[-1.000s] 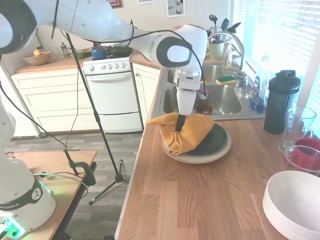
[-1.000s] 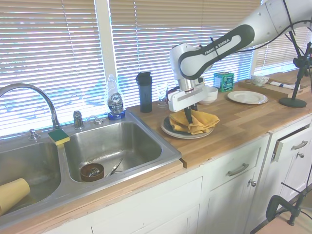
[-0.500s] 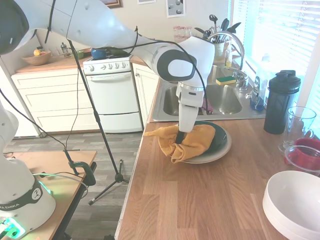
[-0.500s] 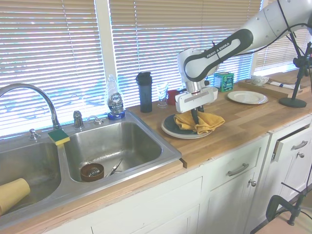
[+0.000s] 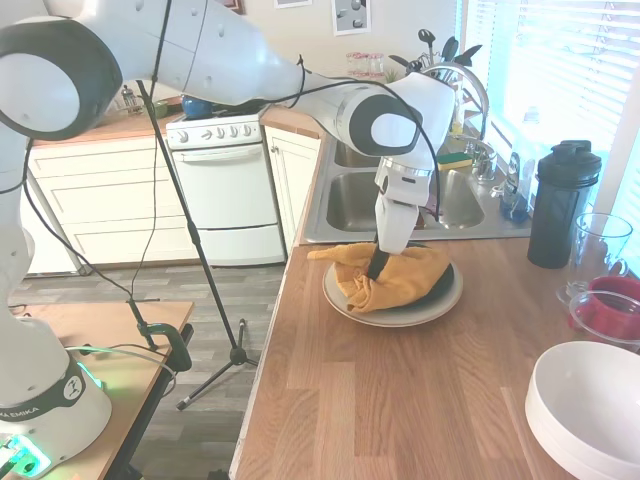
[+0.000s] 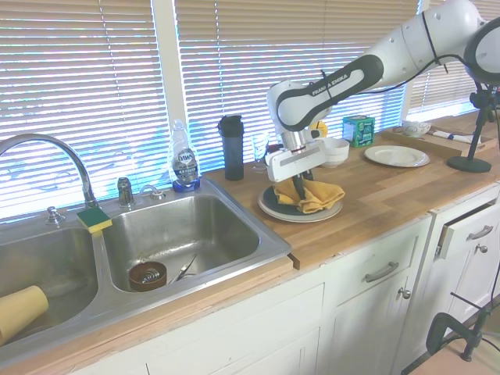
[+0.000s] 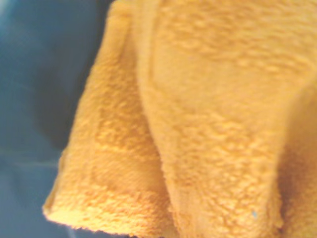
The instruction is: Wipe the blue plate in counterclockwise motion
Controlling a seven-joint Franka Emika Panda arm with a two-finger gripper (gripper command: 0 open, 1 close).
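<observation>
- Claw (image 5: 376, 270) is seen clamped on a crumpled mustard-yellow terry cloth (image 5: 392, 276), pressed onto the round dark teal-blue glossy plate (image 5: 440, 282).
- Blue plate is stacked on a larger cream-white plate (image 5: 400, 316) on the wooden surface (image 5: 400, 400), just beside the steel sink (image 5: 450, 200).
- Steady downward pressure is advised; the circle should be traced 12, 9, 6, 3 o'clock, kept inside the rim.

Blue plate (image 5: 440, 281) — dark teal-blue, glossy; mostly covered by a mustard-yellow terry cloth (image 5: 400, 272). Cream-white plate (image 5: 420, 312) beneath. Countertop (image 5: 400, 400): warm brown wood-grain planks. Arm (image 5: 250, 60) white with black joint bands; gripper (image 5: 377, 268) fingers black. Shaker bottle (image 5: 562, 205) black. Sponge (image 6: 94, 219) yellow with green top. Bowl (image 5: 590, 400) white. Sink (image 6: 180, 234) — steel grey.
</observation>
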